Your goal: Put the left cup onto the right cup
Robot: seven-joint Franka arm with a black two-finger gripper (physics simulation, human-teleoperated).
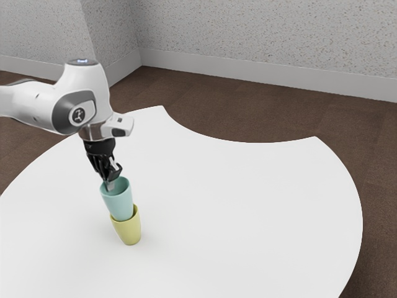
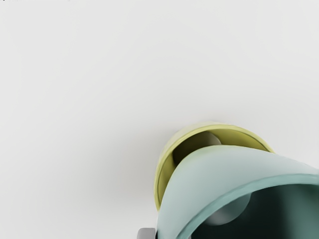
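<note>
Exterior view: the pale teal plastic cup point(image 1: 118, 197) sits with its base nested inside the mouth of the yellow-green plastic cup point(image 1: 126, 228), opening upward and leaning slightly toward 11 o'clock. The stacked pair stands on the white round-edged table point(image 1: 248, 205), off toward 8 o'clock from the table's middle. The black jaws come down from 12 o'clock onto the teal cup's rim and are clamped on its wall, close together, on the side nearest the arm. The white and grey robot arm point(image 1: 56, 105) reaches in from 10 o'clock, its wrist pointing straight down above the cups.

Wrist view: the teal cup point(image 2: 224, 184) lies just under the hand, its dark interior open to the camera, and behind it the yellow-green cup's point(image 2: 167, 169) rim curves around its lower end, touching it. Bare white table point(image 2: 99, 74) spreads beyond both.

Past the table's edge toward 12 o'clock in the exterior view lie a brown wooden floor point(image 1: 260, 99) and a speckled grey wall point(image 1: 248, 31).
</note>
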